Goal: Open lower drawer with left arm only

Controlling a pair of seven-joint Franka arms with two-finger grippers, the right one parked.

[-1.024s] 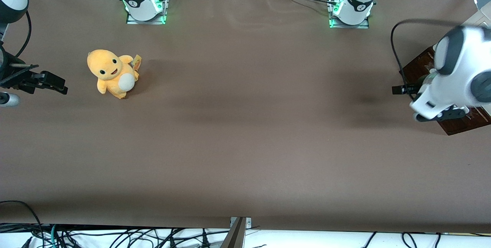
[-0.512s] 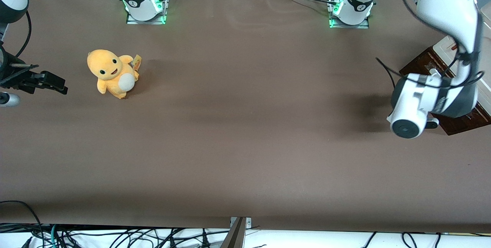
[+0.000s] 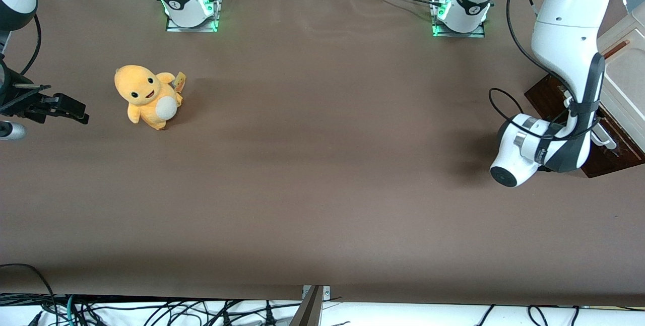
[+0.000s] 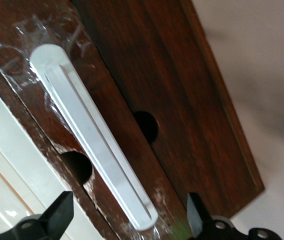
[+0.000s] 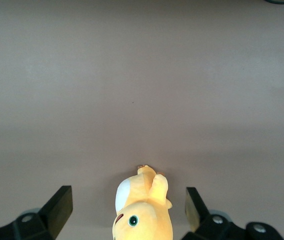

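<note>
— Though shut for now, lower drawer (image 4: pixel 172 95) sits at the working arm's end of the table (image 3: pixel 322 190), dark wood front facing sideways into the wrist camera, long white handle (image 4: pixel 94 140) taped across the upper drawer.
— And the gripper (image 4: pixel 127 227)?
— Hovering just in front of that handle, fingers (image 4: pixel 57 217) spread wide, one to each side of the bar, pinching nothing. Not touching yet.
— So which step?
— Lining up, by the look of it. Reach nearly done, grasp not begun.
— Next move?
— Probably: reach in to the lower drawer's round hole, catch hold there, then pull straight out along the drawer's slide. Left arm (image 3: pixel 569 39) bent over the cabinet; plush toy (image 3: pixel 148 96) well apart, toward the parked arm's end.
</note>
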